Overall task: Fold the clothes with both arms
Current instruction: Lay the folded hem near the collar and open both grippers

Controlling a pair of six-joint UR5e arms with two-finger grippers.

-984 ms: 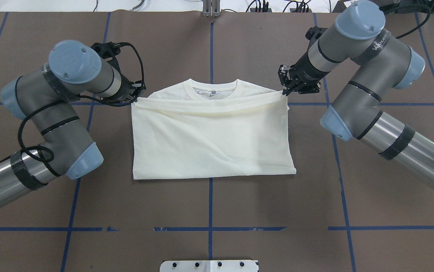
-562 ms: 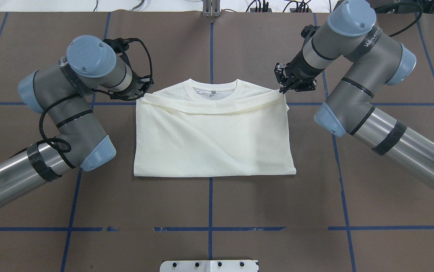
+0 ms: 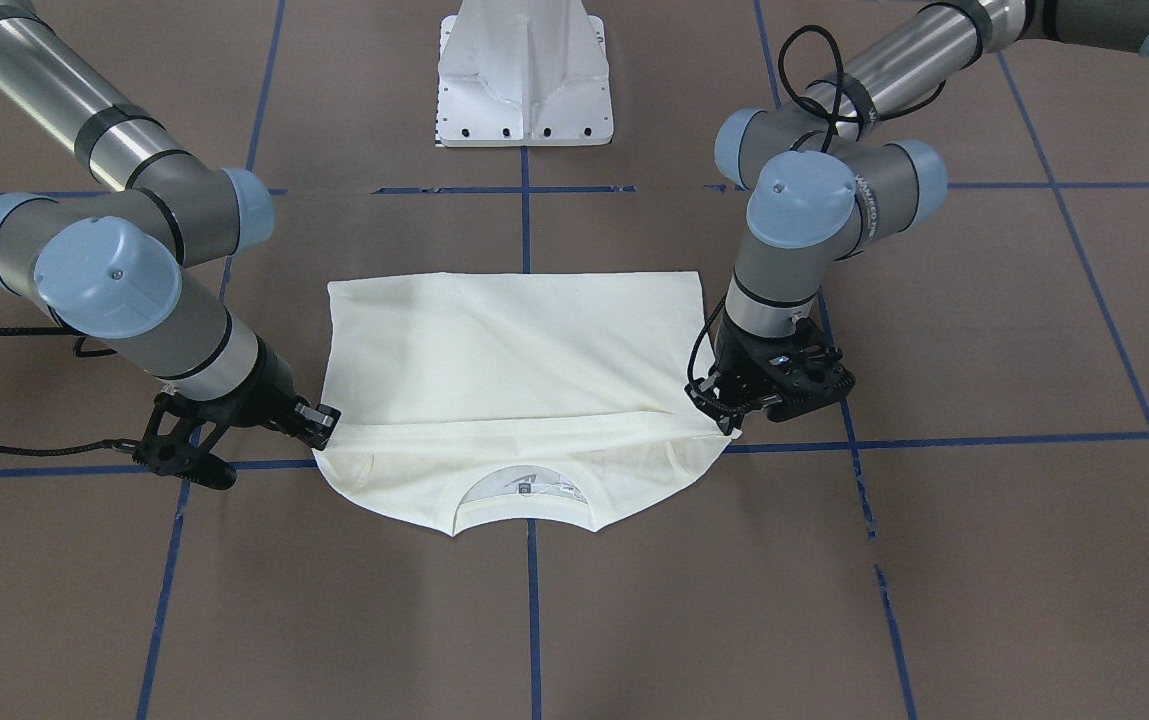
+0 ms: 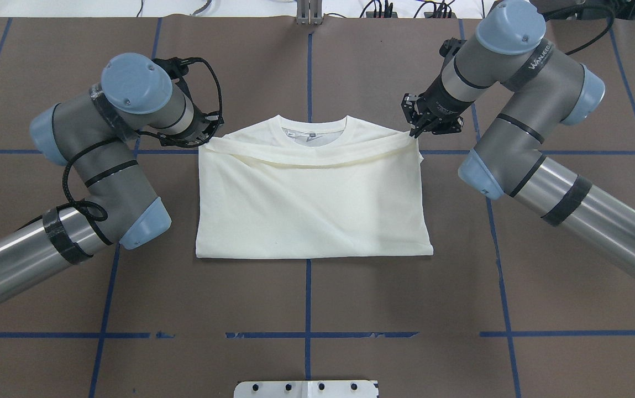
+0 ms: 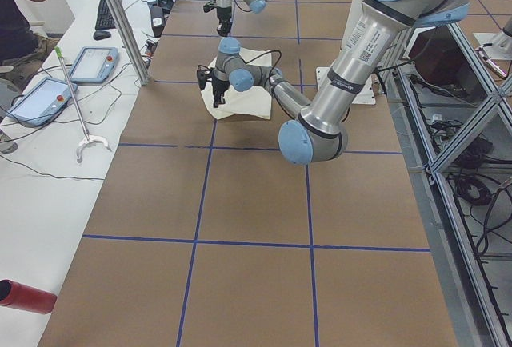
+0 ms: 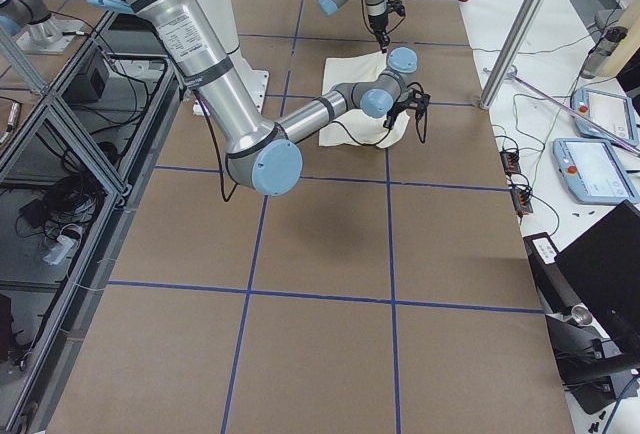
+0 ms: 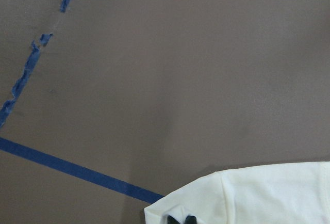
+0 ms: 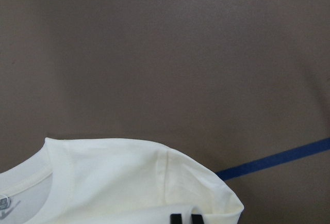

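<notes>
The cream-white T-shirt (image 4: 311, 204) lies plain side up in the table's middle, its lower half folded up toward the collar (image 4: 313, 126). The folded-over edge sags a little between the two grippers, just short of the neckline. My left gripper (image 4: 205, 139) is shut on the edge's left corner at the shoulder. My right gripper (image 4: 414, 132) is shut on the right corner. In the front-facing view the left gripper (image 3: 724, 425) is on the right and the right gripper (image 3: 319, 425) on the left. Both wrist views show shirt cloth (image 7: 268, 198) (image 8: 118, 182) at the closed fingertips. The cat print is hidden.
The brown table is marked with blue tape lines (image 4: 307, 298). The white pedestal base (image 3: 524, 75) stands at the robot's edge of the table. An operators' bench with tablets (image 5: 40, 95) runs along the far side, and a red cylinder (image 5: 24, 295) lies near a corner.
Both grippers have carried the shirt's folded edge a little farther toward the collar, and the left arm has swung inward. Since 0.6 s ago there is almost no movement.
</notes>
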